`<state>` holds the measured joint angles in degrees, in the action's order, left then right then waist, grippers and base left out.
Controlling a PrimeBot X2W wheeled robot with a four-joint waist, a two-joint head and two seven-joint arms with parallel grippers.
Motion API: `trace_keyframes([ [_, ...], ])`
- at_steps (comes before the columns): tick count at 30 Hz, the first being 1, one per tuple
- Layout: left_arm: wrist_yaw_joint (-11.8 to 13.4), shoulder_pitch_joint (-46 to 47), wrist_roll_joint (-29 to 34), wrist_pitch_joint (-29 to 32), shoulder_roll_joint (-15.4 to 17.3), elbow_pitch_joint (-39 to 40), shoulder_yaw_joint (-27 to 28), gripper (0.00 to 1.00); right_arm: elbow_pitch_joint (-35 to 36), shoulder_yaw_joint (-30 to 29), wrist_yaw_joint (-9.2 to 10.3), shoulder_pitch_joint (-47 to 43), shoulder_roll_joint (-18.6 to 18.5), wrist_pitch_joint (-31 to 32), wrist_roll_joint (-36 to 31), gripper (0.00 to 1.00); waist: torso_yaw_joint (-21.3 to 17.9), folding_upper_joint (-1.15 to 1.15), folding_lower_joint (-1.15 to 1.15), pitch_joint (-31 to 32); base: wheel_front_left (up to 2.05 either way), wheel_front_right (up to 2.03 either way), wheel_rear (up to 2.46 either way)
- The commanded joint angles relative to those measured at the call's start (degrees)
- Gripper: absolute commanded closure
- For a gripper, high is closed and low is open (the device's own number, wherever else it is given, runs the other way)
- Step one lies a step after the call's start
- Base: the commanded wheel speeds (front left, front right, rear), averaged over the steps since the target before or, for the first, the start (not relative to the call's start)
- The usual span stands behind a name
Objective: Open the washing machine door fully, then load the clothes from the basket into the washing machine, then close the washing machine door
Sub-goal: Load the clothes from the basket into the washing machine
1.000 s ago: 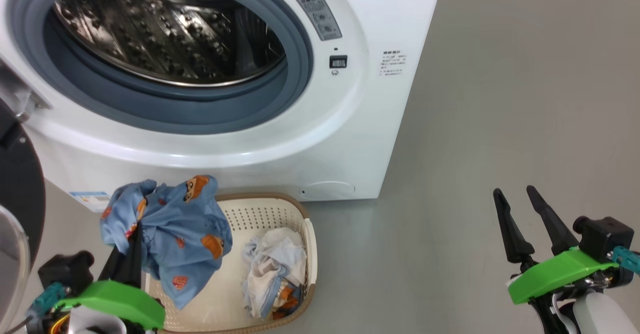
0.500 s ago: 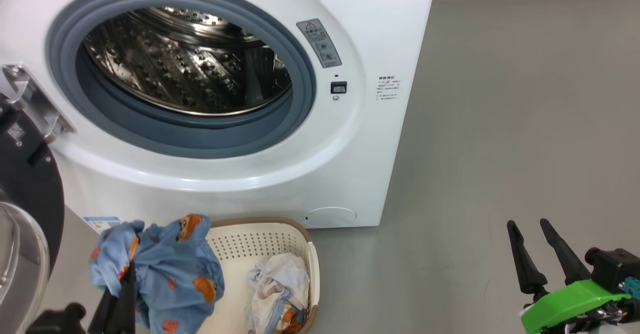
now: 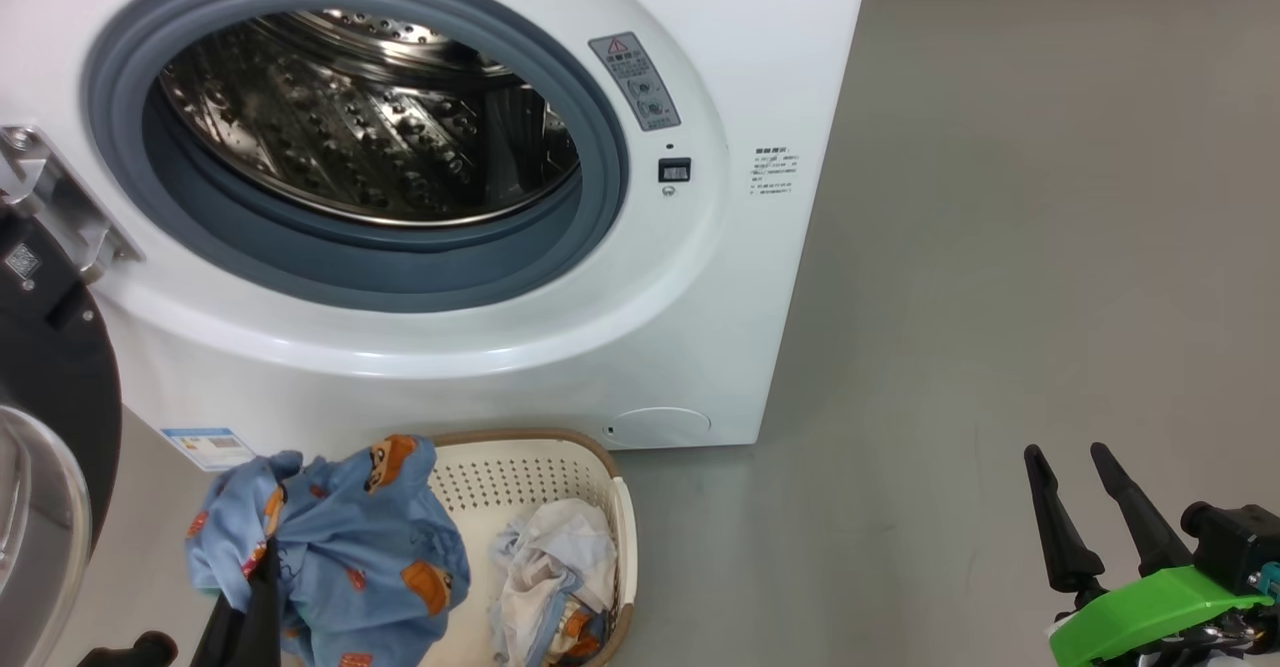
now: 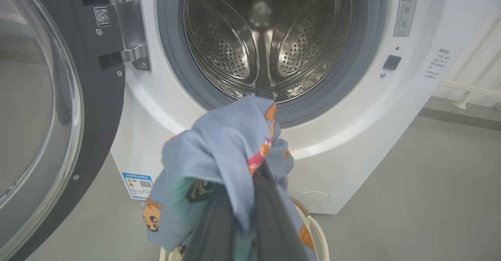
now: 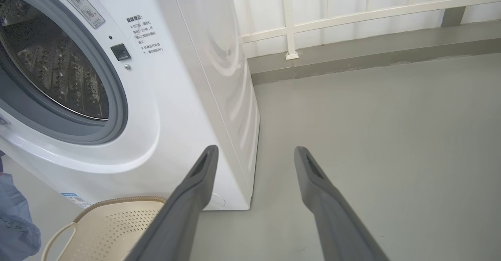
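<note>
My left end effector (image 3: 262, 575) is clamped on the blue cartoon-print garment (image 4: 219, 151), which hangs over the left end of the basket (image 3: 600, 457) on the floor by the washing machine (image 3: 760, 67). I'd lift the garment above the grey-blue seal (image 4: 313, 108) and release it deep in the steel drum (image 4: 266, 38) so no fabric drapes over the lip. The right end effector (image 5: 254, 155) hangs with its fingers spread and empty.

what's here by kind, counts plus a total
washing machine: 1
washing machine door: 1
basket: 1
clothes bundles: 2 (light blue printed garment, held up; mixed heap in the basket)
end effectors: 2 (left end effector gripping the garment, right end effector open)
total: 7
</note>
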<state>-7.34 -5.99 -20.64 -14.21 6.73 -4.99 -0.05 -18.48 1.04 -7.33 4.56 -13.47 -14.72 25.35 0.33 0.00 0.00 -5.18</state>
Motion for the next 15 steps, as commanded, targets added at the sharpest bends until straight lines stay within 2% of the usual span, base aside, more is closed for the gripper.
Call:
trace_keyframes([
  [1, -0.1, 1.6, 0.4, -0.8, 0.6, 1.7, 2.2, 1.00, 1.5, 0.9, -0.16, 0.0, -0.6, -0.3, 0.0, 0.00, -0.2, 0.00, 0.00, -0.5, 0.00, 0.00, 0.00],
  [15, -0.1, 10.5, -0.4, -0.8, 2.2, 1.0, 0.5, 1.00, 2.3, 0.7, -0.16, 3.5, 0.6, -0.3, -0.4, 0.00, -1.0, 0.00, 0.00, -6.3, 0.00, 0.00, 0.00],
])
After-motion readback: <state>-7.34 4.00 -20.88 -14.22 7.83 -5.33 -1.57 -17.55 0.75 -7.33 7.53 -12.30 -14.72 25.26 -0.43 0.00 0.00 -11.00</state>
